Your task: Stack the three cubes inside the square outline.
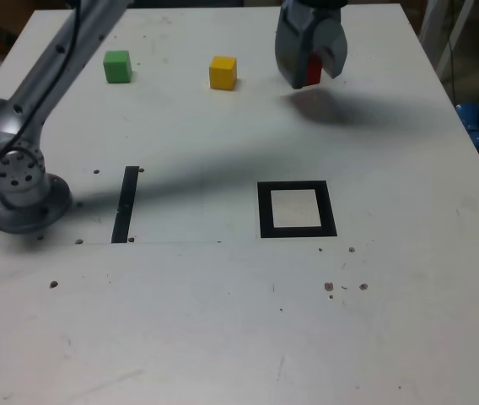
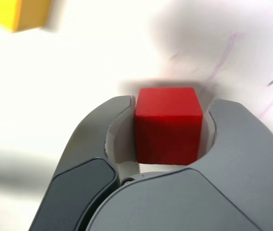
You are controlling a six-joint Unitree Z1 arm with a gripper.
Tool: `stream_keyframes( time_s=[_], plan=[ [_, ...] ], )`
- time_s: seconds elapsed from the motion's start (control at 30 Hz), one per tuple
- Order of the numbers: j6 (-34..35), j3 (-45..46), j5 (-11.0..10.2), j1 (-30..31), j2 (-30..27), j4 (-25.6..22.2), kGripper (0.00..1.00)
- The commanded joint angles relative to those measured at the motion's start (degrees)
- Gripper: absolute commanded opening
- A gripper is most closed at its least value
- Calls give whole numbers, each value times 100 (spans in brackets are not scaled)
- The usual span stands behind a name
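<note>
Gripper [image 1: 314, 69] jaws narrowed onto red cube [image 2: 167, 124], flat sides pinched, beyond square outline [image 1: 297, 209]. I judge cube rigid, light, smooth; side-face hold suits. Yellow cube [image 1: 223, 72], green cube [image 1: 117, 66] beyond outline too.

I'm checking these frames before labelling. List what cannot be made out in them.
- Red cube, exterior view: mostly hidden by the tool; only a sliver shows.
- Yellow cube, wrist view: cut off by the picture's edge and blurred.
- Green cube and square outline: outside the wrist view.
- Arm, exterior view: its upper part runs off the top edge.
</note>
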State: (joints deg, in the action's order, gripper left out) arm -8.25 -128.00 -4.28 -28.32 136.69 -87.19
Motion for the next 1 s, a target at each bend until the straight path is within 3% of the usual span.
stream_keyframes(
  time_s=[0.0, 0.43, 0.97],
  plan=[
    [-48, 276, 10, 175, -277, 60, 36],
    [-73, 2317, 250, 1058, -1538, 901, 36],
    [463, 3733, 406, 2480, -1972, 1787, 36]
  ],
)
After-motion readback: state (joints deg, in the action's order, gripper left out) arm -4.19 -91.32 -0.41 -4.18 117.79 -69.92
